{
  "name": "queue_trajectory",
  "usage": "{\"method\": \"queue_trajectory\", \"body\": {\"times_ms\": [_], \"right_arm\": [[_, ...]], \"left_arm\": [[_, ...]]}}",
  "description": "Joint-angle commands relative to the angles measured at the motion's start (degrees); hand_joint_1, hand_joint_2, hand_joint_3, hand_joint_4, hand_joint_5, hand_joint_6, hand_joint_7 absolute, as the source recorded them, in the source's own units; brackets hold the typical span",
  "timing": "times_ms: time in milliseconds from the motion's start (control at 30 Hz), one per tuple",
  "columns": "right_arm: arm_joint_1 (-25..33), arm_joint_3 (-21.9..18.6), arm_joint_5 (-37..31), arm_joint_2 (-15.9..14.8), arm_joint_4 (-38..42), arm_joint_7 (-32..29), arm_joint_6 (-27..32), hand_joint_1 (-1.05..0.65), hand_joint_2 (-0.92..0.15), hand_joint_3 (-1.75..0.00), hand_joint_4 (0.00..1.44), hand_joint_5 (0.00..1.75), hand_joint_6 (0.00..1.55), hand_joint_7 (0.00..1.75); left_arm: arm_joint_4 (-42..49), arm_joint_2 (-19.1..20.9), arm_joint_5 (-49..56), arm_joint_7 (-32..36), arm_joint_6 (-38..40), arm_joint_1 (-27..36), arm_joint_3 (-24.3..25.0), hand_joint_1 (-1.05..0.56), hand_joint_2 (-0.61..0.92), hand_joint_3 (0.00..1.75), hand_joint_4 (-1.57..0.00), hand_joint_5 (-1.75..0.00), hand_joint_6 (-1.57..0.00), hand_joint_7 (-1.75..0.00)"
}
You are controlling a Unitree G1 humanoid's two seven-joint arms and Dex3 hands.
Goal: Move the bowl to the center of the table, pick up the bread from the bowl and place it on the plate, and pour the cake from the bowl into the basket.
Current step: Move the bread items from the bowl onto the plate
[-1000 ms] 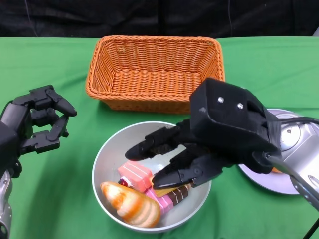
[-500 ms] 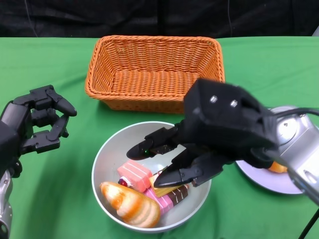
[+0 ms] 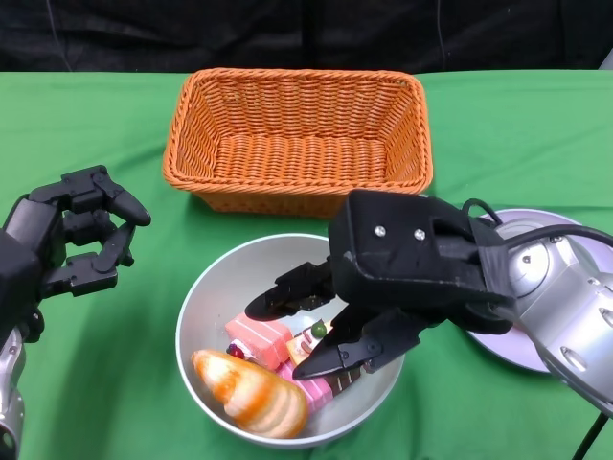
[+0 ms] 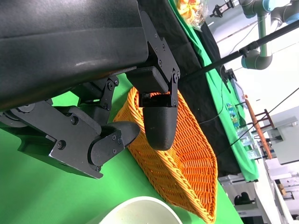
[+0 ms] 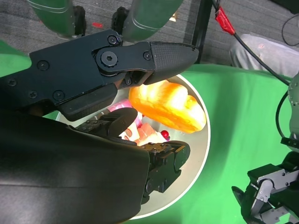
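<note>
Orange woven basket [image 3: 297,139], grey bowl [image 3: 206,297], green tablecloth [image 3: 517,134].

The head camera looks down across the green table [image 3: 96,115] from above. The right wrist camera sits close behind its hand, facing into the bowl [image 5: 202,154]; the left wrist camera, tilted sideways, faces the basket [image 4: 187,163]. All three views show the bowl.

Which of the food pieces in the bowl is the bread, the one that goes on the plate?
The bread is the big golden-orange glazed loaf at the bowl's front left; the other pieces are smaller pink and brown cake slices beside it.
</note>
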Motion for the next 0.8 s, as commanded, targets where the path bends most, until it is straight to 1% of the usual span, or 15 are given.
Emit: {"method": "queue_trajectory", "body": {"times_ms": [33,133,467,500,533,600,800], "right_arm": [[-0.88,0.42,-0.37,-0.61,0.76,1.45,-0.95,-1.03,-0.92,-0.38,0.62,0.04,0.14,0.00],[-1.09,0.31,-0.41,-0.70,1.37,2.39,-1.19,-1.02,-0.92,-0.38,0.58,0.01,0.15,0.01],[-0.93,0.07,-1.02,-0.43,1.49,2.98,-1.32,-1.02,-0.92,-0.38,0.57,0.01,0.15,0.00],[-0.47,0.20,-1.83,-0.31,1.62,1.98,-1.91,-1.02,-0.92,-0.38,0.57,0.01,0.15,0.00],[-0.11,0.28,-2.49,-0.20,1.72,1.26,-2.36,-1.02,-0.92,-0.38,0.66,0.05,0.18,0.02],[0.32,0.33,-3.31,-0.03,1.87,0.57,-2.94,-1.01,-0.92,-0.38,0.72,0.08,0.19,0.02],[-0.11,1.13,-4.46,0.53,1.26,0.47,-1.85,-1.02,-0.92,-0.38,0.75,0.08,0.19,0.01]], "left_arm": [[0.44,0.73,0.57,1.35,-0.37,-1.04,0.00,-0.03,0.62,0.99,-0.74,-1.61,-0.77,-1.29],[0.36,0.64,0.57,1.23,-0.08,-1.07,0.04,-0.03,0.62,1.00,-0.73,-1.62,-0.76,-1.29],[0.36,0.60,0.74,1.24,-0.07,-1.08,0.19,-0.03,0.61,1.00,-0.73,-1.63,-0.76,-1.30],[0.29,0.65,0.87,1.32,-0.15,-1.03,0.12,-0.03,0.61,1.00,-0.73,-1.63,-0.76,-1.30],[0.25,0.69,0.98,1.39,-0.21,-1.00,0.08,-0.03,0.62,0.99,-0.73,-1.61,-0.76,-1.30],[0.20,0.73,1.11,1.46,-0.27,-0.97,0.06,-0.03,0.63,0.97,-0.73,-1.59,-0.76,-1.30],[0.24,0.80,1.12,1.52,-0.09,-0.96,0.11,-0.04,0.64,0.95,-0.73,-1.59,-0.75,-1.29]]}}
